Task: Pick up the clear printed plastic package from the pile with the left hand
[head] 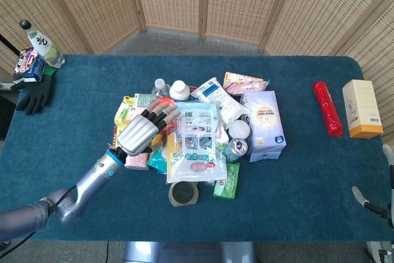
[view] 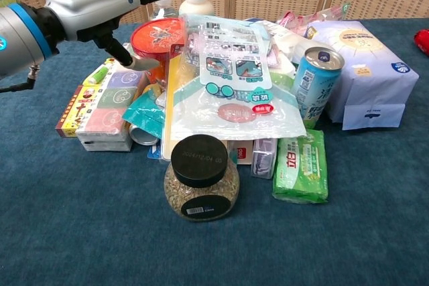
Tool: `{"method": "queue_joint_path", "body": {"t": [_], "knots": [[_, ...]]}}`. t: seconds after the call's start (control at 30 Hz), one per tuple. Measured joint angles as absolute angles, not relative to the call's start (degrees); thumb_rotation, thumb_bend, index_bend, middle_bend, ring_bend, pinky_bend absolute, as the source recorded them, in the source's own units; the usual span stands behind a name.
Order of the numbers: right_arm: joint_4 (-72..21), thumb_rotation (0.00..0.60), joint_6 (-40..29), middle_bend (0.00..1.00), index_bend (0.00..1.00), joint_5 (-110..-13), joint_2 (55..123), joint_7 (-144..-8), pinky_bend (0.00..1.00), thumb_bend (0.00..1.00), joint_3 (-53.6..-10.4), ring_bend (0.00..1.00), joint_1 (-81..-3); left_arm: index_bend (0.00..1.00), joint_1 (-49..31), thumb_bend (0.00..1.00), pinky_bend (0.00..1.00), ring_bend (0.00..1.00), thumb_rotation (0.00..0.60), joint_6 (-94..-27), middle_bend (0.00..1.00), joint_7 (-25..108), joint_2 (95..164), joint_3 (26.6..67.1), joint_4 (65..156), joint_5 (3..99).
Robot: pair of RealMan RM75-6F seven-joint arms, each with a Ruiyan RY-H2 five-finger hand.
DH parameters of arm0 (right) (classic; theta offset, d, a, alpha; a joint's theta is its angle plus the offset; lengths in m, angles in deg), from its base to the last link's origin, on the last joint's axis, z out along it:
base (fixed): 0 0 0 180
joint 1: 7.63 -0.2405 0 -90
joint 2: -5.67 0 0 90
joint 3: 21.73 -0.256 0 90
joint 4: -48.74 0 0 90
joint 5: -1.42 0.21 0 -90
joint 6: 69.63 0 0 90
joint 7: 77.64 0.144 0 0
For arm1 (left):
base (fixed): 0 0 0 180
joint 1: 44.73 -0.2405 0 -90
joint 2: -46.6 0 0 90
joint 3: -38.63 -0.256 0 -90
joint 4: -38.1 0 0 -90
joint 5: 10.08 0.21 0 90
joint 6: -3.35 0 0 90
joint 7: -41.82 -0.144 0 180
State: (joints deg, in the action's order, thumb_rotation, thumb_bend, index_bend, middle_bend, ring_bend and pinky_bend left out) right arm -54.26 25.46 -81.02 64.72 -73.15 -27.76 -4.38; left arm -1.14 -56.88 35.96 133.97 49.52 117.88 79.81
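Observation:
The clear printed plastic package [head: 196, 143] lies flat on top of the pile in the middle of the blue table, with a pale blue and pink label near its lower end [view: 231, 78]. My left hand [head: 144, 129] hovers over the pile's left side, above the red-lidded cup [view: 157, 41]. Its fingers are stretched out and close together, the tips just short of the package's upper left corner. It holds nothing [view: 114, 1]. Of my right hand [head: 369, 201] only a sliver shows at the bottom right corner of the head view.
A black-lidded jar [view: 201, 179] stands in front of the package; a blue can [view: 316, 82] and a pale blue tissue pack [head: 266, 124] flank its right. Stacked boxes [view: 100, 105] sit left. A red tube [head: 327, 108], an orange box [head: 361, 108] and a black glove [head: 34, 93] lie apart.

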Motion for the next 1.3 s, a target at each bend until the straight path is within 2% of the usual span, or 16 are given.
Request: {"method": "queue_joint_path", "body": {"t": [0.37,0.47,0.57,0.63,0.73,0.8,0.87,0.93,1.03,1.13,1.3], "knots": [[-53.67,0.568,28.30,0.08,0.00,-81.25,64.45,-71.04,0.00,0.22,-27.77,0.00,-2.13,0.00,4.81,0.33,0.00,0.02,0.600,-51.82,0.01,34.59,138.83,51.88,113.68,76.02],[-53.37,0.565,29.60,0.08,0.00,-81.60,64.36,-69.64,0.00,0.22,-27.61,0.00,-0.98,0.06,7.27,0.34,0.00,0.15,0.600,-49.65,0.06,33.72,139.94,52.85,112.71,74.94],[-53.12,0.566,30.72,0.09,0.00,-82.04,64.28,-68.59,0.00,0.22,-27.43,0.00,-0.06,0.19,9.04,0.37,0.01,0.30,0.600,-48.01,0.15,31.15,140.80,53.43,111.74,73.93],[-53.05,0.570,31.49,0.12,0.00,-82.37,64.21,-67.72,0.00,0.22,-27.43,0.00,0.40,0.24,9.96,0.41,0.07,0.39,0.600,-46.96,0.18,28.82,141.10,53.56,111.26,73.31],[-52.90,0.571,32.33,0.15,0.00,-82.69,64.01,-67.13,0.00,0.23,-27.71,0.00,0.91,0.25,11.33,0.46,0.21,0.47,0.600,-44.79,0.20,23.83,141.31,53.76,110.84,71.40],[-52.89,0.570,32.90,0.16,0.00,-83.12,63.98,-66.80,0.00,0.22,-27.86,0.00,1.10,0.27,12.19,0.50,0.27,0.50,0.600,-42.99,0.22,20.30,141.34,54.13,110.89,68.65],[-52.96,0.569,33.41,0.19,0.00,-83.68,63.95,-66.34,0.00,0.22,-27.94,0.00,1.28,0.33,13.10,0.52,0.33,0.55,0.600,-41.35,0.28,17.34,141.37,54.60,110.95,65.15],[-53.16,0.570,33.53,0.21,0.00,-84.05,63.78,-65.96,0.00,0.22,-27.92,0.00,1.54,0.45,13.90,0.54,0.45,0.67,0.600,-40.67,0.42,14.83,141.48,55.02,110.93,62.47],[-53.47,0.567,33.53,0.23,0.00,-84.05,63.53,-66.20,0.00,0.22,-27.93,0.00,1.72,0.58,14.80,0.57,0.58,0.79,0.600,-41.65,0.55,12.22,142.09,55.83,110.61,60.33],[-53.71,0.568,33.59,0.24,0.00,-84.24,63.48,-66.35,0.00,0.22,-28.00,0.00,1.85,0.62,14.86,0.59,0.62,0.83,0.600,-44.90,0.60,13.03,142.59,56.36,110.27,60.96],[-53.50,0.568,33.31,0.24,0.00,-84.12,63.65,-66.28,0.00,0.22,-28.21,0.00,1.82,0.61,14.17,0.57,0.62,0.82,0.600,-50.87,0.59,19.04,142.30,57.16,110.20,63.69]]}}
